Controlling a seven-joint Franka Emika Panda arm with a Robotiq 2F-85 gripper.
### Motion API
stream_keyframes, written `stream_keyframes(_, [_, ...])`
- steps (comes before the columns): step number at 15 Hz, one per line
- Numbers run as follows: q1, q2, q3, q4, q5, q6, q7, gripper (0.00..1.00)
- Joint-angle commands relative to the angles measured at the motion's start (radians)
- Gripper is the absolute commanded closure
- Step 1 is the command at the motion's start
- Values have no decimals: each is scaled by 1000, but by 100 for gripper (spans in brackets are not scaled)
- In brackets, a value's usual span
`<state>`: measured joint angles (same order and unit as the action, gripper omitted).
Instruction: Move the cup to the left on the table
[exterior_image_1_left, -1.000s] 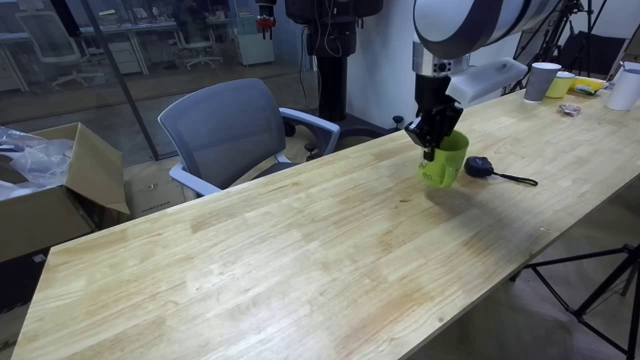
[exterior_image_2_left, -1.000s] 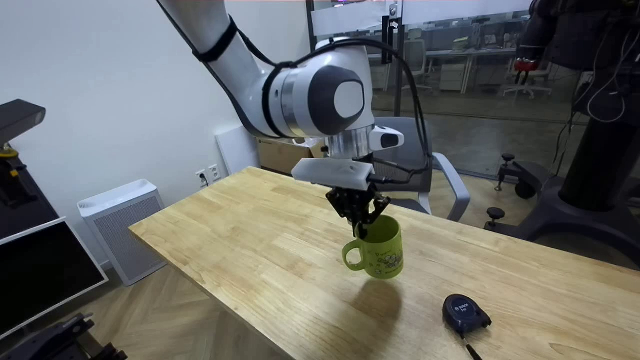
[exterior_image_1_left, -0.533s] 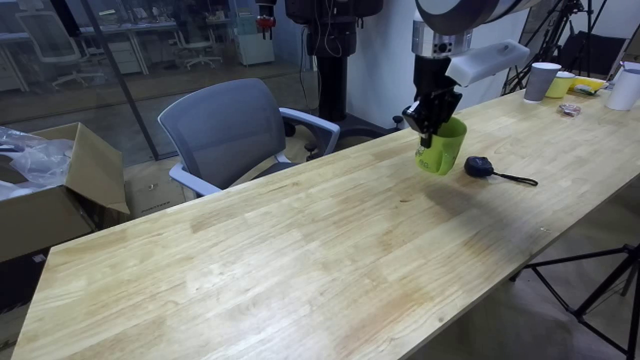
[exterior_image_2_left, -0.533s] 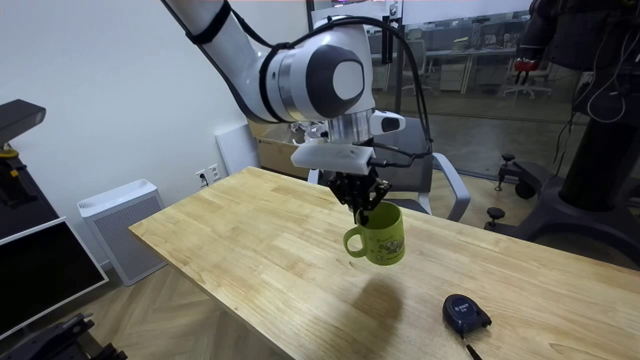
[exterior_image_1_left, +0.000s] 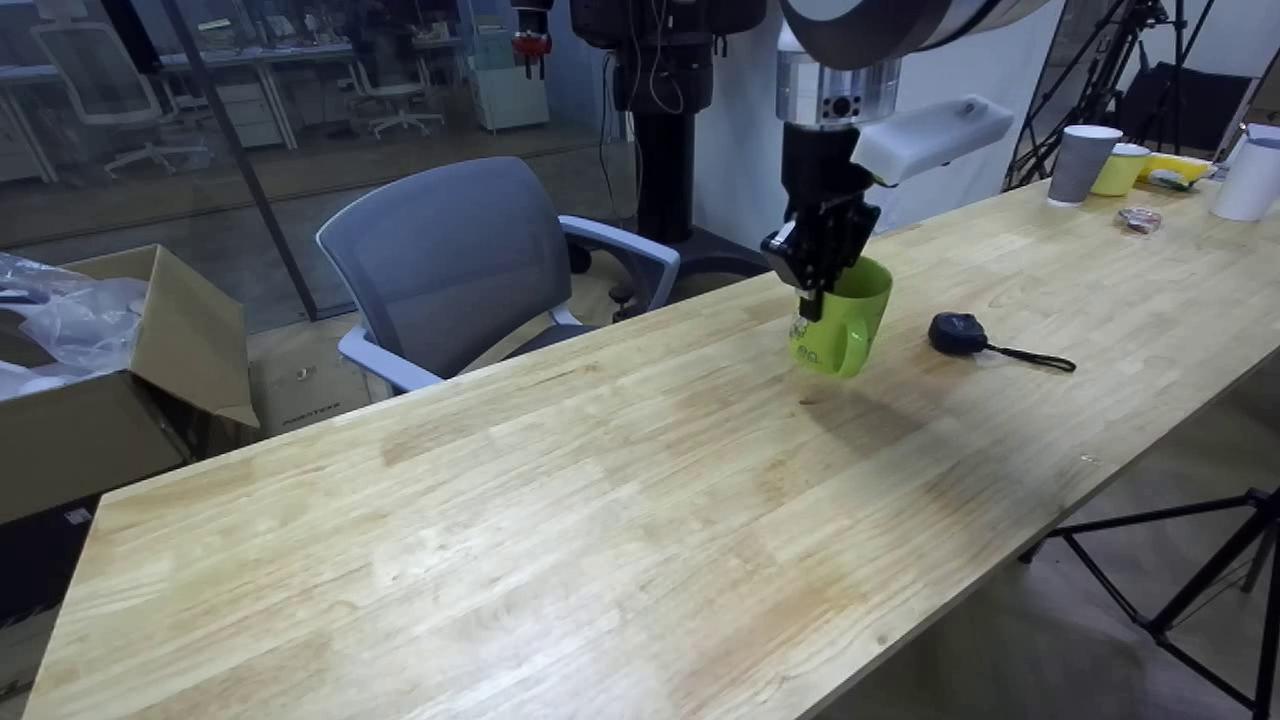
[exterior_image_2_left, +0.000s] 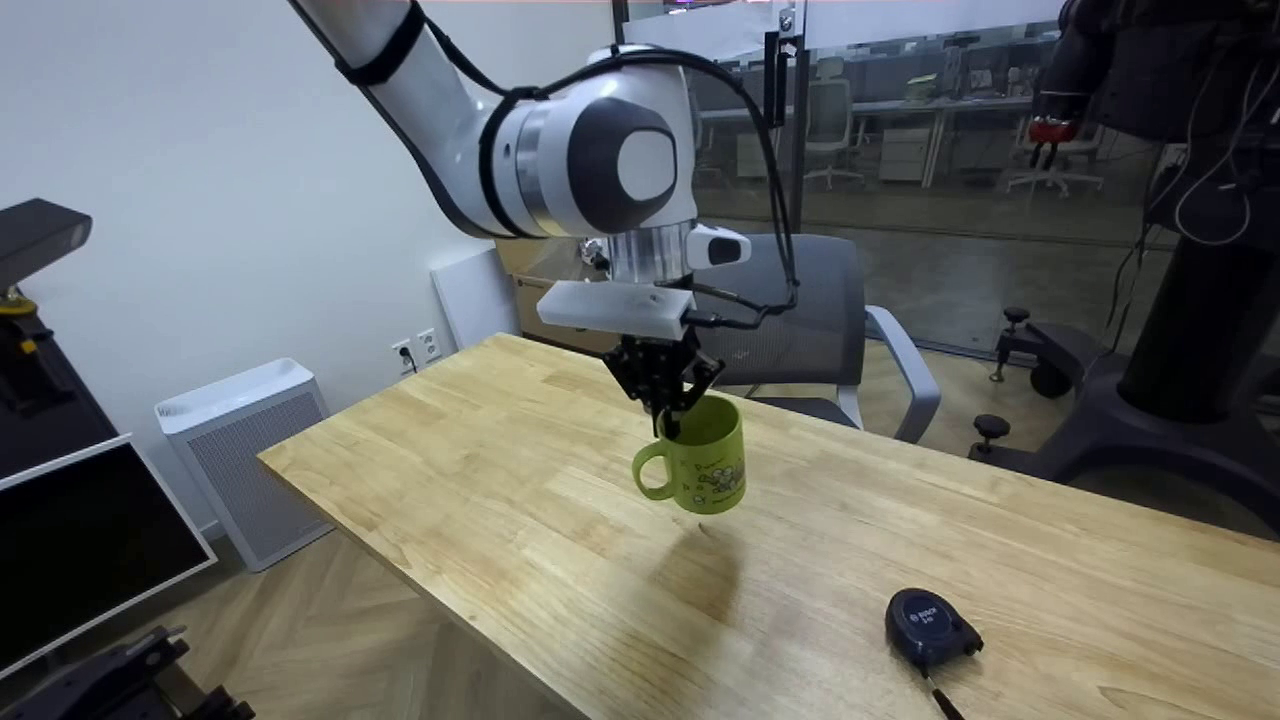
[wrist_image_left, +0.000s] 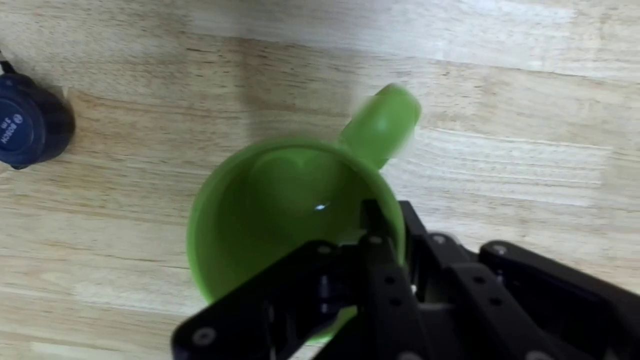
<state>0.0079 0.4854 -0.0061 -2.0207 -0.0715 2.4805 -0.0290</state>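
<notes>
Done: lime-green mug (exterior_image_2_left: 706, 472) raised above wooden desk (exterior_image_1_left: 500, 520) | Claw (wrist_image_left: 392, 213) pinching its rim | Seemingly remaining: any leftward carry, lowering, release

Around my gripper (wrist_image_left: 391, 212) I've got navy tape measure (exterior_image_2_left: 928, 628) near, grey mesh chair (exterior_image_2_left: 826, 312) behind it in an exterior view, and, well apart, an open cardboard box (exterior_image_1_left: 110, 430), a grey tumbler (exterior_image_1_left: 1083, 168), a white cylinder (exterior_image_1_left: 1247, 183) and dark monitor (exterior_image_2_left: 95, 553).
</notes>
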Motion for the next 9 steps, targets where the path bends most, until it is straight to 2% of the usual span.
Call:
stream_keyframes(1, [8,2,31,35,20,-46,-20,97])
stream_keyframes(9, [53,90,68,136,16,-120,-20,97])
